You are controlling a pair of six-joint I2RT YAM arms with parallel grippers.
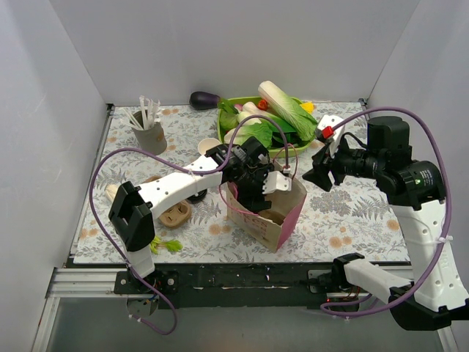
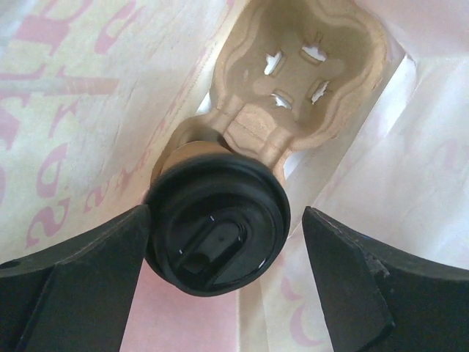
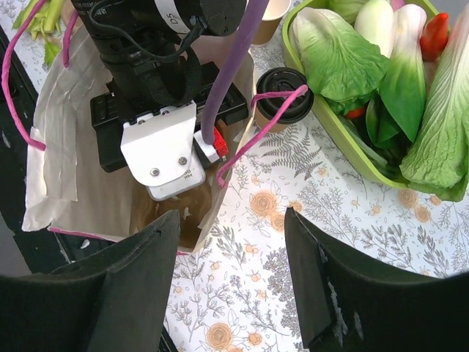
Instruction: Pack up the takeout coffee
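Note:
Inside the pink-and-white paper bag (image 1: 282,220), a tan cup of takeout coffee with a black lid (image 2: 216,227) sits in one socket of a brown pulp tray (image 2: 249,125). My left gripper (image 2: 226,227) straddles that lid with its jaws open. The left finger (image 2: 88,271) is at the lid's rim, while the right finger (image 2: 352,279) stands clear of it. A second lidded coffee cup (image 3: 283,86) stands on the table between the bag (image 3: 66,132) and the green tray. My right gripper (image 3: 231,220) hovers open and holds nothing above the floral tablecloth, right of the bag.
A green tray (image 1: 229,136) of toy vegetables sits behind the bag. A grey cup of white sticks (image 1: 149,126) stands at the back left, with an aubergine (image 1: 204,99) near it. An open lidless cup (image 1: 209,147) and a brown pulp piece (image 1: 174,213) lie left of the bag.

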